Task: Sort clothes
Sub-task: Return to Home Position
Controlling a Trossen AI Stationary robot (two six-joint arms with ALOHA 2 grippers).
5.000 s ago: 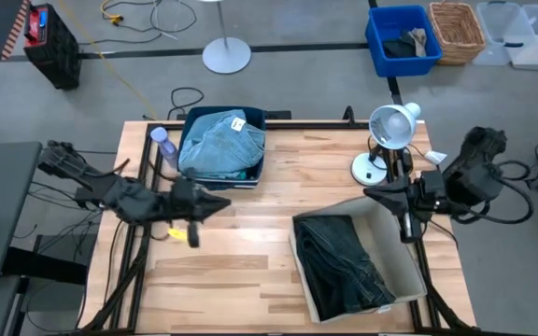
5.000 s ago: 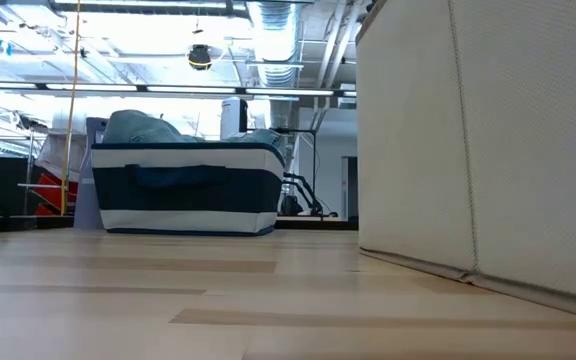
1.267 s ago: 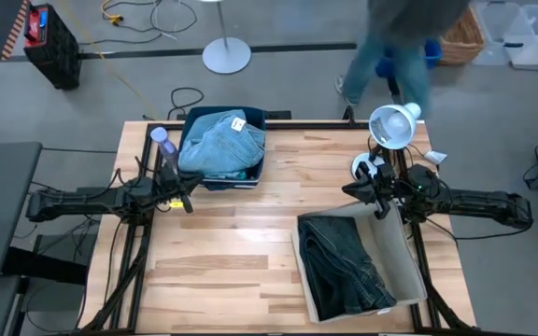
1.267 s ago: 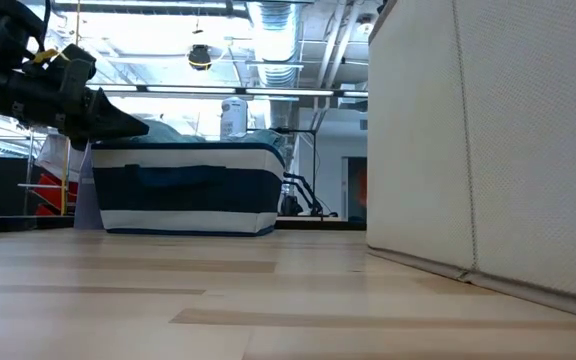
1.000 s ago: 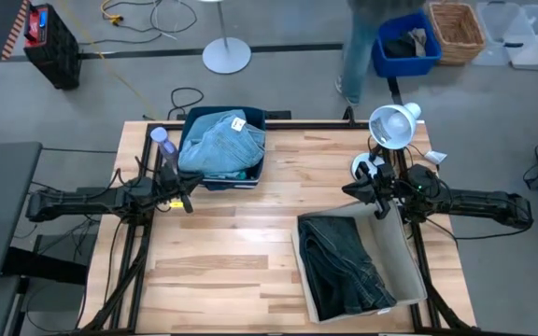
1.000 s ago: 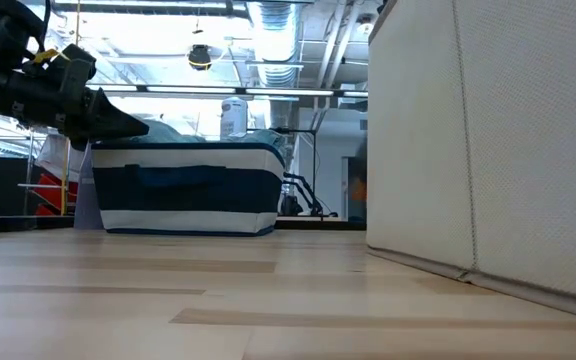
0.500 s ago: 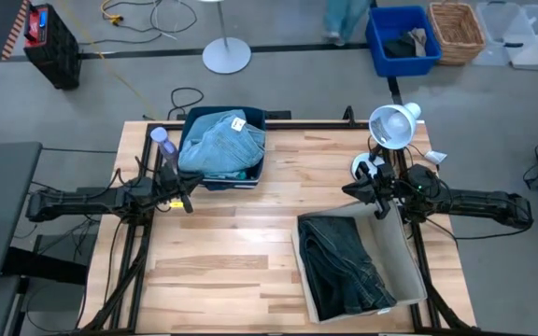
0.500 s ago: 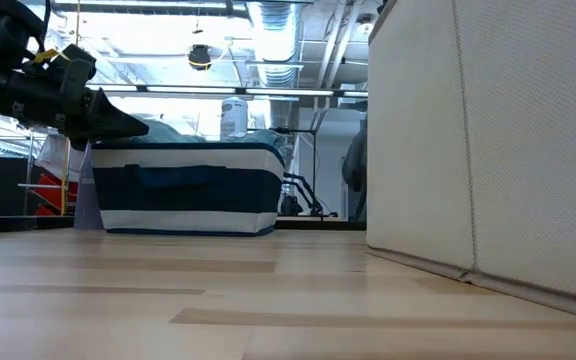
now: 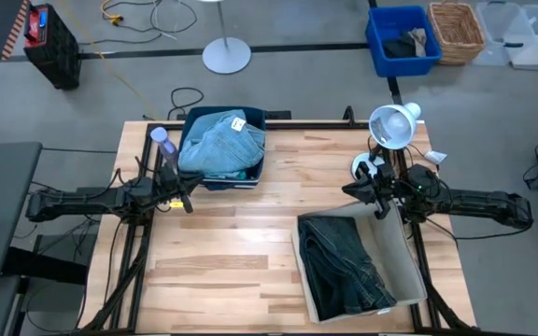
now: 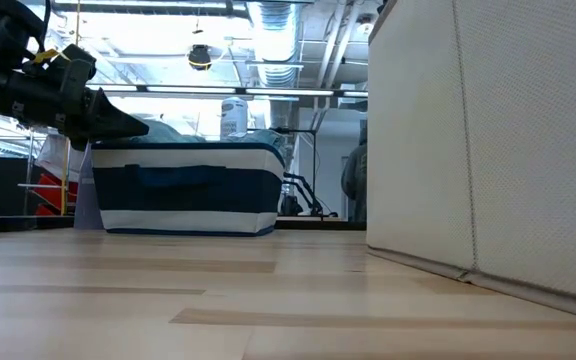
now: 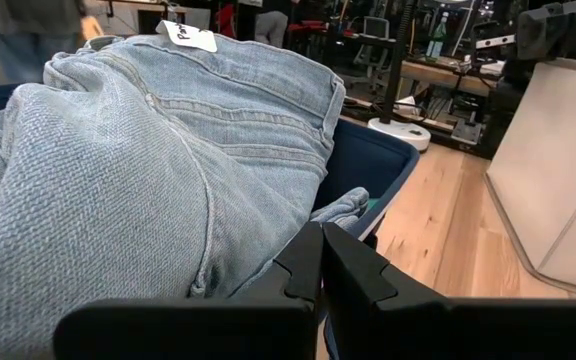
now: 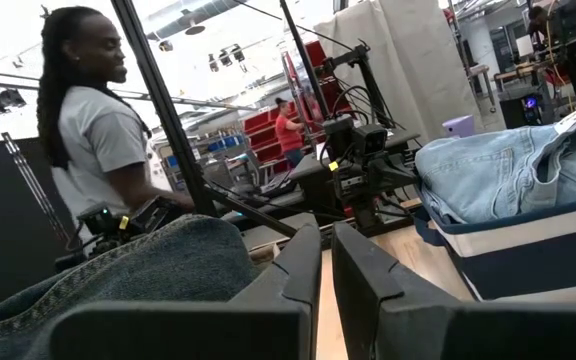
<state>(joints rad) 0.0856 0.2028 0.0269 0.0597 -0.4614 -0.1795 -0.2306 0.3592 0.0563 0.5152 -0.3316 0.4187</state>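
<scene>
"What's hard to make out?"

"In the low view the beige fabric box (image 10: 488, 150) fills the right side, so its contents are cut off. From above, dark green-grey jeans (image 9: 344, 266) lie in it, by the table's (image 9: 232, 271) near right corner. What lies beneath them is hidden. The light blue denim piece (image 9: 220, 140) heaps over the dark blue bin (image 9: 255, 114) at the far edge, toward the left, covering all but a sliver of the teal-green top (image 9: 242, 173)."

"And your arms?"

"Both stretch out level, reaching inward from the table's sides. My left gripper (image 11: 321, 235), fingers pressed together, sits just beside the bin's near left corner. My right gripper (image 12: 326, 235), fingers drawn to a thin slit, hangs over the box's far wall, near the lamp (image 9: 390, 126). A person (image 12: 98, 140) shows beyond the table."
</scene>
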